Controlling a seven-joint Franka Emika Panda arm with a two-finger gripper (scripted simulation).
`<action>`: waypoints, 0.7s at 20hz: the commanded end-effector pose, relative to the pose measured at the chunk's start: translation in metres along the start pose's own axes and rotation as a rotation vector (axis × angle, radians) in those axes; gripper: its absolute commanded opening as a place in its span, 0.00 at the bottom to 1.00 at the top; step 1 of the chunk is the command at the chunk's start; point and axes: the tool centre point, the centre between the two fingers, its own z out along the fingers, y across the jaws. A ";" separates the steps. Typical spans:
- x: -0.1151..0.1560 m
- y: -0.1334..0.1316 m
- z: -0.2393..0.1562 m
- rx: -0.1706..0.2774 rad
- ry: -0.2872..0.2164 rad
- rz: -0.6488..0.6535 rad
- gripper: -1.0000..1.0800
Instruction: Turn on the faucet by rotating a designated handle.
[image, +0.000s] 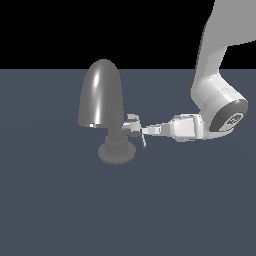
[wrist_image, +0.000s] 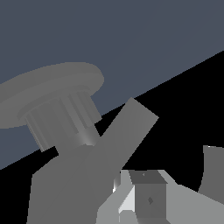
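Observation:
The faucet (image: 101, 95) is glossy grey, with a tall domed spout over a ribbed neck (image: 117, 137) and a round disc base (image: 116, 152). Its handle (image: 135, 124) is a small silver knob on the neck's right side in the exterior view, with a thin lever hanging below it. My gripper (image: 145, 131) reaches in level from the exterior view's right, its tip against the handle, fingers together with nothing between them. The wrist view shows the base (wrist_image: 52, 85), the neck (wrist_image: 61, 120), the handle's lever (wrist_image: 127, 131) and my gripper (wrist_image: 130, 194) close beneath it.
The white arm (image: 215, 95) comes down from the upper right of the exterior view and bends towards the faucet. A flat dark blue-grey floor (image: 125, 210) lies all round the fixture.

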 end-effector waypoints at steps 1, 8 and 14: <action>0.015 -0.013 0.000 0.014 0.002 0.015 0.00; 0.036 -0.032 0.000 0.017 -0.001 0.037 0.00; 0.054 -0.048 0.000 0.020 -0.003 0.056 0.00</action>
